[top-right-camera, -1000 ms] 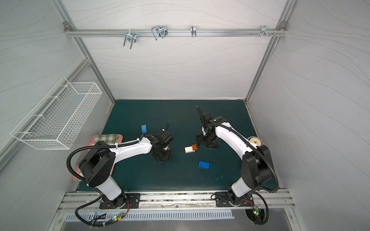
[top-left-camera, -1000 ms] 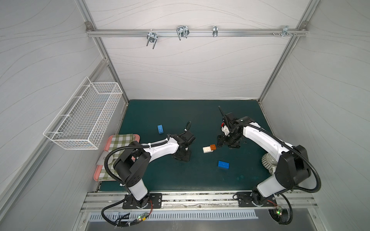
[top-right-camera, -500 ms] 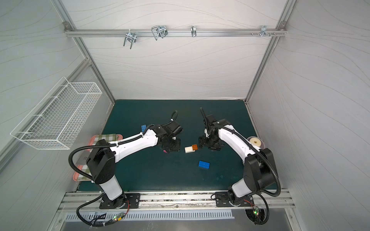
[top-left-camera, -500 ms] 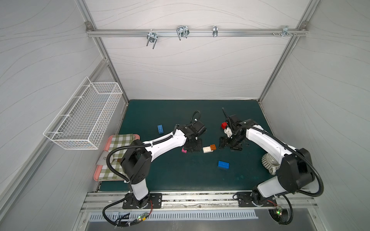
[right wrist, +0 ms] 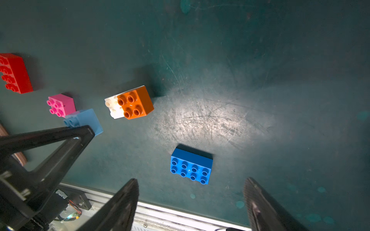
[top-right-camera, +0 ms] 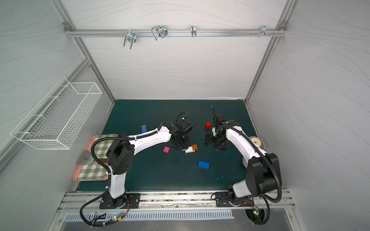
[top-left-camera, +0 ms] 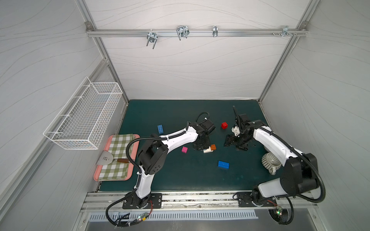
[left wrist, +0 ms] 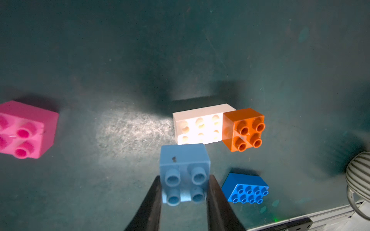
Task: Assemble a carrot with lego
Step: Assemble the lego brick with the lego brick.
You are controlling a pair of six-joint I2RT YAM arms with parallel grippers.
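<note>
Light-blue brick (left wrist: pixel 184 170) between the left fingers (left wrist: pixel 150 206), near the white bar (left wrist: pixel 197 128)

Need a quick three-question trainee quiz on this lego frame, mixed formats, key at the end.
1. True or false: the right gripper is open and holds nothing.
2. Which brick is the left gripper shut on? A pink brick; B light-blue brick; C red brick.
3. Fill in: the orange brick sits on one end of the ____ brick.
Key: 1 true; 2 B; 3 white brick.
</note>
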